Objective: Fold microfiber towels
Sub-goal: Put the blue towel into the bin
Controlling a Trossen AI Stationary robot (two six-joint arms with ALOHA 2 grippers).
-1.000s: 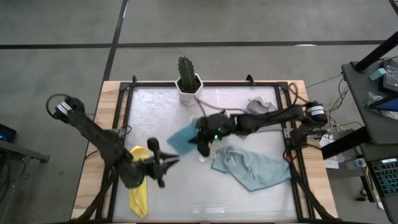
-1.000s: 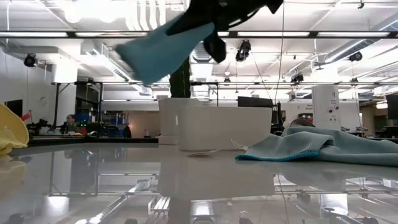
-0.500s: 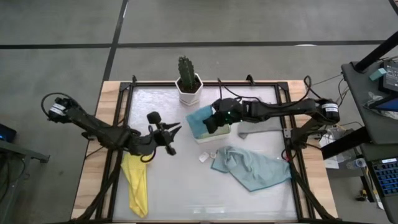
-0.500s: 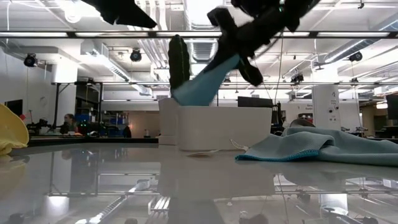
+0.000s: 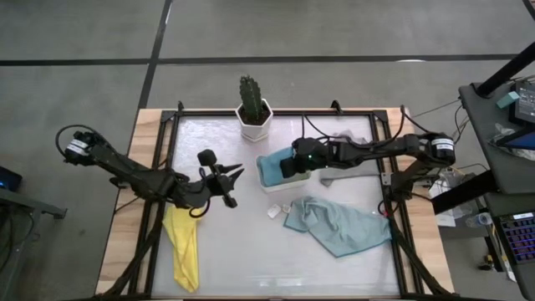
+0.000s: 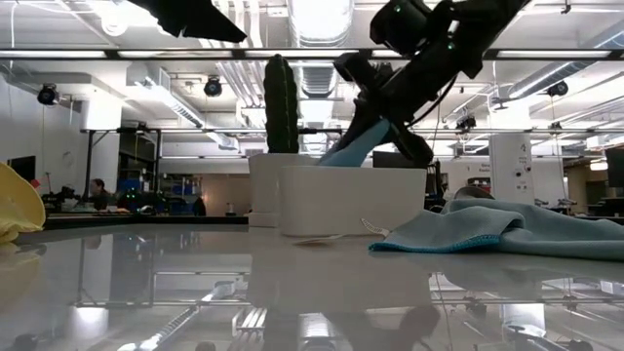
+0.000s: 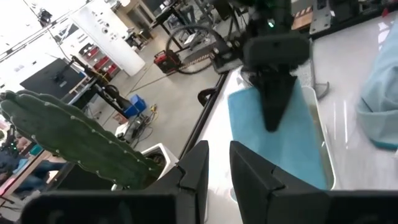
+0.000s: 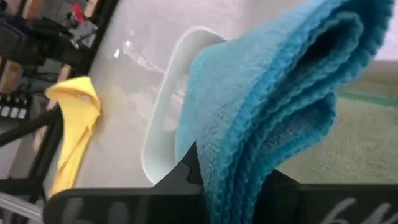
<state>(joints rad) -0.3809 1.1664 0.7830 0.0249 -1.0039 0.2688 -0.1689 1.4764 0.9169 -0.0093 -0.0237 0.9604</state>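
Observation:
My right gripper [image 5: 288, 164] is shut on a folded bright blue towel [image 5: 272, 165] above the white tray [image 5: 294, 183] at mid-table. In the low view the towel [image 6: 353, 148] slants down behind the tray's wall [image 6: 351, 200]. My left gripper [image 5: 234, 177] hovers left of the tray, its fingers [image 7: 196, 168] a narrow gap apart with nothing between them. A yellow towel [image 5: 184, 247] lies crumpled at the near left. A pale teal towel [image 5: 338, 224] lies spread near the right. A grey towel [image 5: 354, 136] shows at the far right, behind my right arm. My right gripper pinches the blue towel's folded end [image 8: 249, 149] between its two fingers, with several layers stacked in the bite. The fingers come from the table's right, slanting down. The towel droops away from the fingers, and its free end [image 5: 266, 163] reaches down into the tray.
A cactus in a white pot [image 5: 253, 113] stands at the far edge, just left of the tray. A small white scrap [image 5: 274, 211] lies between the tray and the teal towel. Bare tabletop stretches along the near edge between the yellow and teal towels.
My right gripper has carried the blue towel toward the far right and down, rolling its wrist; the towel, held high a second ago, now dips into the tray. My left gripper swung toward the far edge, away from the yellow towel, then stopped.

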